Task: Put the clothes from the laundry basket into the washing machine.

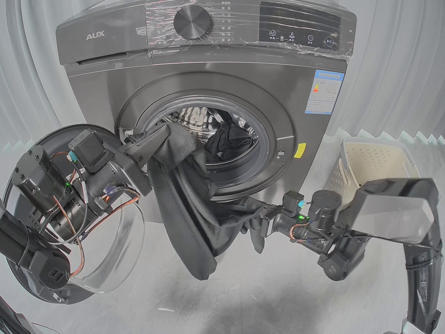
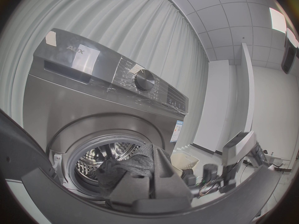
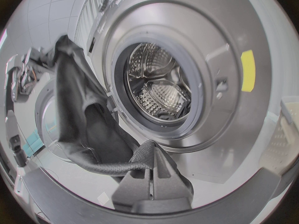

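The left gripper was clamped on one end of the black garment, its arm raised at the left rim of the opening of the washing machine. The right gripper pinched the other end lower down, its arm stretched in from the right. The cloth sagged between them in a limp fold, just in front of that opening. The laundry basket stood right of the machine.

Head view downward, wrist views close, all toward the washing machine
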{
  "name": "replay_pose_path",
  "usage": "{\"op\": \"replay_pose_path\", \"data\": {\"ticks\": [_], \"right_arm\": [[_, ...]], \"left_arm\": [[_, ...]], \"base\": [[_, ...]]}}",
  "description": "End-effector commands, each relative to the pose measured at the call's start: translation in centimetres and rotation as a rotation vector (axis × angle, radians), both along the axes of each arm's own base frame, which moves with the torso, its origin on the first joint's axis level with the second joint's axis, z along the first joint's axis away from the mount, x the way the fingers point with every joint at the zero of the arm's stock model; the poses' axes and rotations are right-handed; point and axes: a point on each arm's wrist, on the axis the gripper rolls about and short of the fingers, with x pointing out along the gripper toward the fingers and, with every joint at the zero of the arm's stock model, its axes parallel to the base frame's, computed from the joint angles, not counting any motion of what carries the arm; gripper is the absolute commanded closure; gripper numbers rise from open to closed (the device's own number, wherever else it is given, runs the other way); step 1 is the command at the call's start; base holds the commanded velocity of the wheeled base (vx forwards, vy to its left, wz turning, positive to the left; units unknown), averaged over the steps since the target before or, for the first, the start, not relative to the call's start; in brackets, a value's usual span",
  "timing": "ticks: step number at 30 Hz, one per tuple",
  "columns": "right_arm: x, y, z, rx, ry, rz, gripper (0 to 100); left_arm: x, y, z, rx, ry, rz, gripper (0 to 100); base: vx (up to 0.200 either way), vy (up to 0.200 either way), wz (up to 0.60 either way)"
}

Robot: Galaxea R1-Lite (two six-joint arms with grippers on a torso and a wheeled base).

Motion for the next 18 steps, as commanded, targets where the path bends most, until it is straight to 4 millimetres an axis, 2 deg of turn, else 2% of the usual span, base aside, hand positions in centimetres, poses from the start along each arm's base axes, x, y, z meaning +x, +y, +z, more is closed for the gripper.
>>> {"op": "replay_pose_path", "data": {"ticks": [1,8,14,18], "right_arm": [[-5.8,-5.1,8.3,0.044,-0.078,-0.050,100],[-10.0,-7.1,12.3,0.101,-0.146,-0.063,100],[-11.7,-8.0,15.3,0.226,-0.183,-0.110,100],[-11.7,-8.3,16.4,0.268,-0.209,-0.122,100]], "left_arm": [[-0.8,2.0,0.4,-0.004,-0.008,0.055,100],[-1.5,3.1,0.5,-0.006,-0.005,0.045,100],[-1.0,4.0,0.4,-0.007,-0.001,0.082,100],[-1.1,4.1,0.4,-0.003,-0.003,0.085,100]], "base": [[0.000,0.000,0.00],[0.000,0.000,0.00],[0.000,0.000,0.00],[0.000,0.000,0.00]]}}
